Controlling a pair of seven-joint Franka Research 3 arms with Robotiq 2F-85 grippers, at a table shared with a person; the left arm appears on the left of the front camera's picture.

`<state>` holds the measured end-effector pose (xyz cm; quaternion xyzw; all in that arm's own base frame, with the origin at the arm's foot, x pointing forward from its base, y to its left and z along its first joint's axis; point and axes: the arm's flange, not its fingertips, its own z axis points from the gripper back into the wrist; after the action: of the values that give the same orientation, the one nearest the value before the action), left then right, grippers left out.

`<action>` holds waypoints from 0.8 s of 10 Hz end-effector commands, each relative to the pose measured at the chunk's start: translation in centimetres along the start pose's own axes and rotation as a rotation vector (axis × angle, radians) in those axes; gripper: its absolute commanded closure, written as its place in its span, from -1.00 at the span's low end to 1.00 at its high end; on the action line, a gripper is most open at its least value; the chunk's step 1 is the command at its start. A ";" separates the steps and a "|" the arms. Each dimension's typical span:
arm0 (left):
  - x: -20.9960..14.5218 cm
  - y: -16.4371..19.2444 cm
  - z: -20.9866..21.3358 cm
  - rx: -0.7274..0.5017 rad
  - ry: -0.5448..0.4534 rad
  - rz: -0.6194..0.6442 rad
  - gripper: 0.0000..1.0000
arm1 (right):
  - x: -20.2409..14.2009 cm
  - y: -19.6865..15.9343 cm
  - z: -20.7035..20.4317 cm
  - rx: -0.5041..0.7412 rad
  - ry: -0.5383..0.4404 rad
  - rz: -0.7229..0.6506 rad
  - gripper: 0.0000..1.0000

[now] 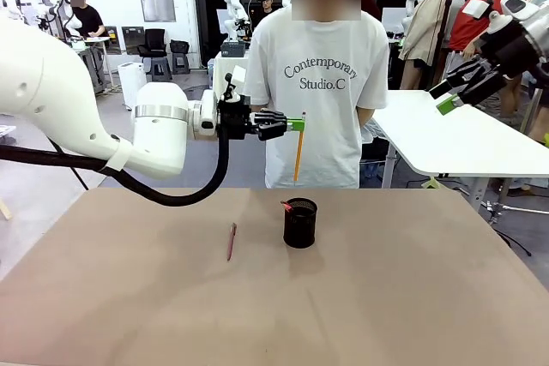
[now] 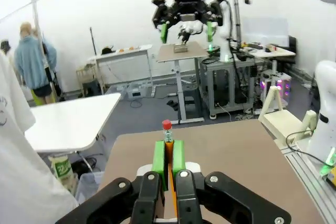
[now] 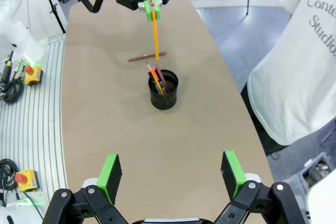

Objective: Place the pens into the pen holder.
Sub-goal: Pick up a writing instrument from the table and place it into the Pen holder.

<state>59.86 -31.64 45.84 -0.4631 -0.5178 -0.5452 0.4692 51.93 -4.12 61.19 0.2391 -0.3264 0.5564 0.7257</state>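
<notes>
I see the dark reddish-brown pen point(image 1: 232, 241) lying flat on the tan table point(image 1: 120, 297), left of centre, its long axis running from the near edge toward the far edge. I can't make out which end is its tip. To its right, the left gripper point(image 1: 292, 123) is held above the far edge, its green pads point(image 2: 159, 156) clenched on the yellow-orange pencil point(image 1: 298, 152) just under the red eraser point(image 2: 167, 125). The pencil hangs almost upright, eraser up and point down, clear of the table. On my left wrist feed the shaft shows between the fingers below the pads.

The small black wire-mesh cylindrical pen holder point(image 1: 299, 223) stands upright near the middle of the far edge. A few thin sticks point(image 3: 157, 83) lean inside it, though I can't count them. Whether the pencil's point is straight over the opening I cannot tell. At far right, the right gripper point(image 1: 443, 96) is raised beyond the table's right edge, its jaws spread wide and empty.
</notes>
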 end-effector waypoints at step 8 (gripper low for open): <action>-6.3 1.6 -1.5 -0.103 -0.088 -0.003 1.00 | 0.1 0.1 0.1 -0.002 0.000 -0.005 -1.00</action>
<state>61.83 -33.21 39.67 -0.4974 -0.5085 -0.5593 0.4257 51.93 -4.12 61.19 0.2391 -0.3264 0.5564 0.7257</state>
